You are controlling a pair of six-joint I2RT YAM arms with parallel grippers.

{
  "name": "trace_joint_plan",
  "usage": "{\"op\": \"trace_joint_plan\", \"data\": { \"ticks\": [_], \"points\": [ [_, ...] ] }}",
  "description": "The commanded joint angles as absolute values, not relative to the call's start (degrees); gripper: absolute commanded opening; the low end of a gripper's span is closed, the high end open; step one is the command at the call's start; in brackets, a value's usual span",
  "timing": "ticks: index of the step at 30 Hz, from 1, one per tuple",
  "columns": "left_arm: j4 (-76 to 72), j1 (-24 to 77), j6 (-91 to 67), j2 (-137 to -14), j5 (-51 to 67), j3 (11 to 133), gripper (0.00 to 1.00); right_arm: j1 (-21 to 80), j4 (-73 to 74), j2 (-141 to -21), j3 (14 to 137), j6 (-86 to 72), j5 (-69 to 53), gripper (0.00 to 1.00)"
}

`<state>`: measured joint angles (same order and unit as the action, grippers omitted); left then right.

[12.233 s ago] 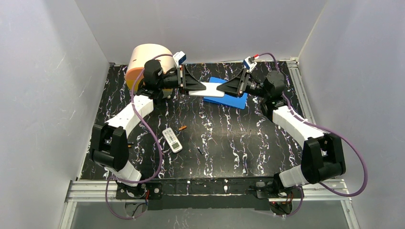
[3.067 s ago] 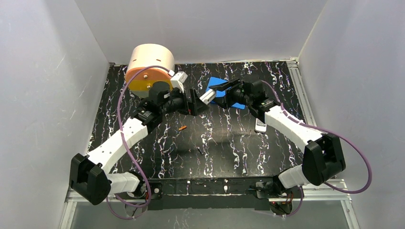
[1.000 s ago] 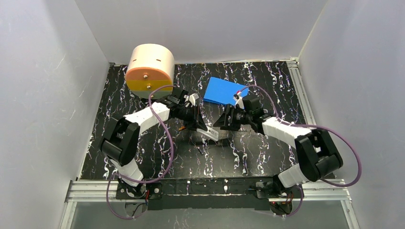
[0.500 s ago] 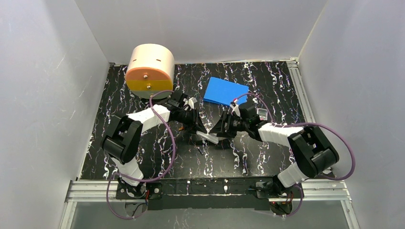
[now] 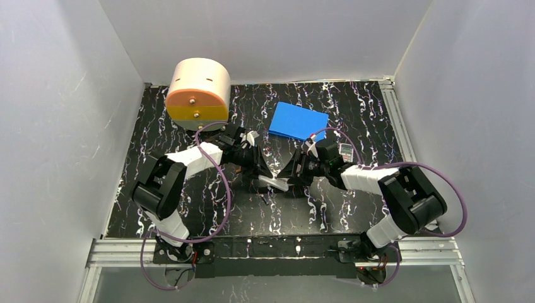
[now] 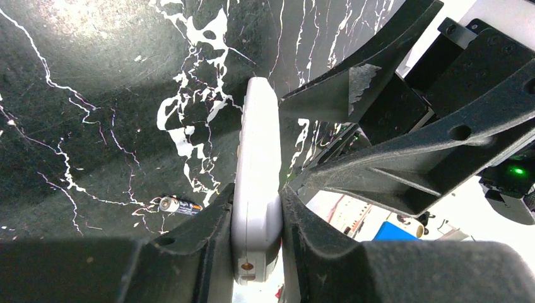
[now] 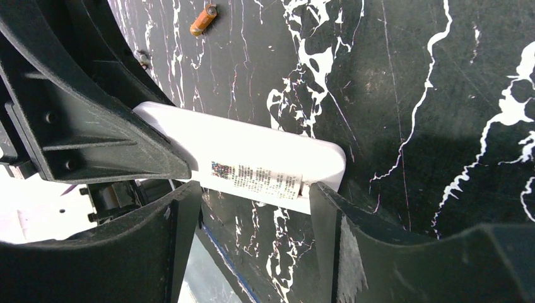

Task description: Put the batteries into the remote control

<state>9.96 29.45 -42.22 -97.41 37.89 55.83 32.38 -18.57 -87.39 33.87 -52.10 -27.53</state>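
Note:
My left gripper (image 5: 264, 175) (image 6: 257, 197) is shut on the broad faces of the white remote control (image 5: 275, 184) (image 6: 257, 158), which it holds on edge low over the black marbled table (image 5: 353, 208). My right gripper (image 5: 291, 175) (image 7: 251, 205) faces it from the right, open, with its fingers (image 7: 328, 227) on either side of the remote's labelled end (image 7: 258, 177). One dark battery with an orange tip (image 6: 178, 205) lies on the table left of the remote. An orange battery (image 7: 203, 19) lies farther off.
A blue pad (image 5: 298, 121) lies at the back centre. A cream and orange drum (image 5: 197, 95) stands at the back left. A second small remote (image 5: 346, 150) rests beside my right forearm. White walls close in three sides.
My right gripper's jaws have spread wider and it has come down, close to the remote's end. The left gripper has kept its hold and sunk far toward the table.

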Motion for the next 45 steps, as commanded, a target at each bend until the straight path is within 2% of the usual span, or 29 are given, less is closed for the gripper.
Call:
{"op": "trace_joint_plan", "data": {
  "ticks": [1, 12, 17, 27, 45],
  "points": [
    [13.45, 29.63, -41.66, -96.68, 34.36, 53.95, 0.0, 33.09, -22.49, -88.68, 33.3, -52.81, -27.52, 0.72],
    [10.67, 29.62, -42.4, -97.12, 37.82, 53.33, 0.0, 33.27, -32.29, -92.7, 31.61, -58.05, -31.53, 0.72],
    [10.82, 29.77, -42.07, -97.08, 38.02, 53.09, 0.0, 33.29, -44.8, -94.58, 30.55, -65.37, -35.27, 0.71],
    [17.04, 30.93, -38.11, -98.59, 35.74, 55.62, 0.0, 33.22, -67.46, -95.64, 29.02, -74.19, -35.42, 0.7],
    [25.33, 32.74, -34.23, -102.09, 31.36, 59.66, 0.0, 32.05, -82.19, -95.35, 28.77, -78.27, -34.39, 0.66]
  ]
}}
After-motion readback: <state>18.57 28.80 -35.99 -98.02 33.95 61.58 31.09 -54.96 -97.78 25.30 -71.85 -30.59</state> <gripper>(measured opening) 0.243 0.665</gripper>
